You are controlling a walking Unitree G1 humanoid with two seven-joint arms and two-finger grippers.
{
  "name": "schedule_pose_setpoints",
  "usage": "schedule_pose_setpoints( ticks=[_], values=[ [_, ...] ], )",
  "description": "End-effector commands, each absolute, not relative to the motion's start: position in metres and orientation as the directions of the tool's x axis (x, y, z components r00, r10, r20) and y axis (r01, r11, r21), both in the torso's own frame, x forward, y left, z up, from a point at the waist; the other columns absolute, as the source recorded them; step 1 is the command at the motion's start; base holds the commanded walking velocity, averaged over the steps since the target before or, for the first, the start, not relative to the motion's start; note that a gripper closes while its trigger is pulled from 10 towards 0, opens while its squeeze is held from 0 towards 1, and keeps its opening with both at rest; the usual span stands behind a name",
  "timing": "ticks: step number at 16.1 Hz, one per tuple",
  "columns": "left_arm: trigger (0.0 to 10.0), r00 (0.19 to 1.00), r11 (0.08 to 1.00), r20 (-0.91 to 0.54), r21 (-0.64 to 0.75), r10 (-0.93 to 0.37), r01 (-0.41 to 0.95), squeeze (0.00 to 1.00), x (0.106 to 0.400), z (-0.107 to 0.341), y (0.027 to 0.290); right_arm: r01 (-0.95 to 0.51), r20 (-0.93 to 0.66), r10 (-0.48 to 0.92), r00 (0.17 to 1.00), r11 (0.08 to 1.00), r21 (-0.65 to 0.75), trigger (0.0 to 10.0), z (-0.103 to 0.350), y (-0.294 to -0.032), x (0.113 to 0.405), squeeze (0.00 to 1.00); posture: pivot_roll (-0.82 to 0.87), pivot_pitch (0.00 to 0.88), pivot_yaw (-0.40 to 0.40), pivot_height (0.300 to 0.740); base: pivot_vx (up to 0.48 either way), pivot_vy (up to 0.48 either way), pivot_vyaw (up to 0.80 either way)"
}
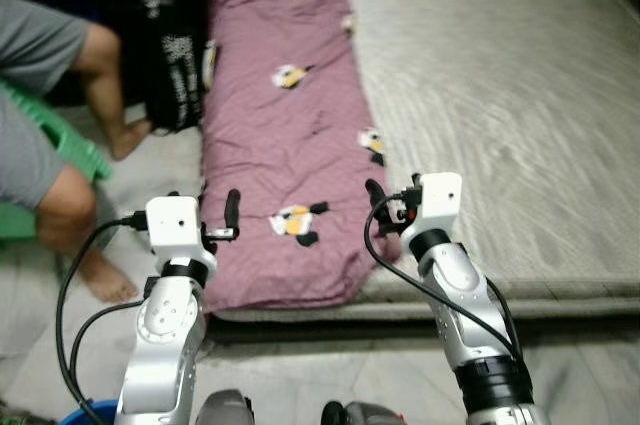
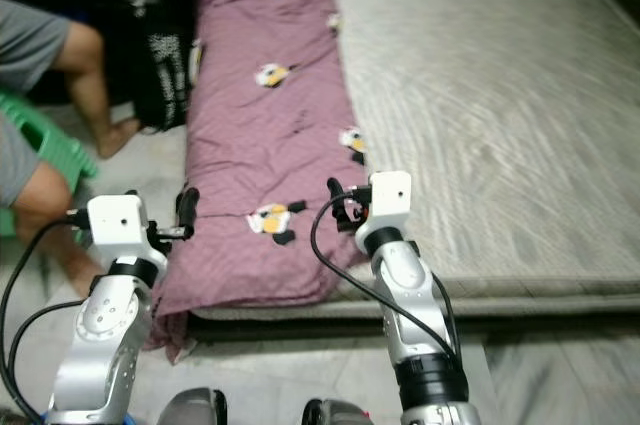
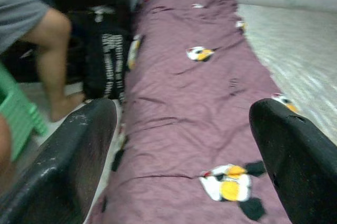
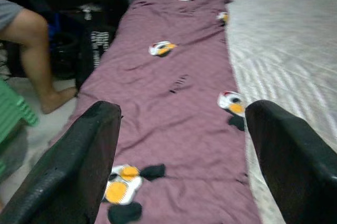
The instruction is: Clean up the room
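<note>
Matt creased cloth blanket (image 1: 285,115) lies on a ribbed woven mattress (image 1: 500,115).

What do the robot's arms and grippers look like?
Both arms are shiny silver with rounded joints and black bands. Each wrist carries a white boxy block, with black cables looping down from it. The left gripper and right gripper each have two long black fingers, slightly scuffed.

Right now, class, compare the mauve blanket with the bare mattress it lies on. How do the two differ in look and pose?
The mauve blanket is purple-pink with penguin-like prints; the mattress is pale grey with a faint wavy pattern. The blanket is a long narrow strip on the robot's left side; the mattress spreads much wider. The blanket is creased and droops over the near edge; the mattress lies flat. Both run away from the robot toward the wall.
</note>
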State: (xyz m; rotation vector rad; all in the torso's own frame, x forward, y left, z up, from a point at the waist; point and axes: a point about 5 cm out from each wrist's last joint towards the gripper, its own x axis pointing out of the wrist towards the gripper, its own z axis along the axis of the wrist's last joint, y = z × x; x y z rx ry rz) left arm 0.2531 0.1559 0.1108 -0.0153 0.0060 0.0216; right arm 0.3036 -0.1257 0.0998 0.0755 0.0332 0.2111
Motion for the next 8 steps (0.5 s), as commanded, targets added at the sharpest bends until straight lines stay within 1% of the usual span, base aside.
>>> schedule_pose_setpoints(
  ticks=[1,2,5,8],
  values=[
    [10.0,1.0,1.0,0.002,-0.022,0.016,-0.016,0.0,0.2516,0.1131,0.1552,-0.186,-0.032,0.189,0.981,0.98,0.073,10.0,0.099,-0.1307,0.3034,0.0,0.08,0.124,-0.07,0.74,0.337,0.0,0.0],
    [10.0,1.0,1.0,0.004,-0.022,0.017,-0.017,0.0,0.2518,0.1131,0.155,-0.188,-0.033,0.19,0.981,0.98,0.071,10.0,0.0989,-0.1308,0.3036,0.0,0.08,0.123,-0.073,0.74,0.259,0.0,0.0],
    [10.0,0.999,0.999,-0.01,-0.011,0.045,-0.045,0.0,0.2508,0.1109,0.156,-0.188,-0.036,0.191,0.981,0.98,0.07,10.0,0.0985,-0.131,0.3034,0.0,0.08,0.123,-0.075,0.74,0.0,0.0,0.0],
    [10.0,0.999,0.999,0.0,-0.003,0.036,-0.036,0.0,0.2499,0.1122,0.1544,-0.184,-0.041,0.187,0.981,0.98,0.072,10.0,0.0973,-0.1318,0.3034,0.0,0.09,0.123,-0.077,0.74,0.0,0.0,0.0]
  ],
)
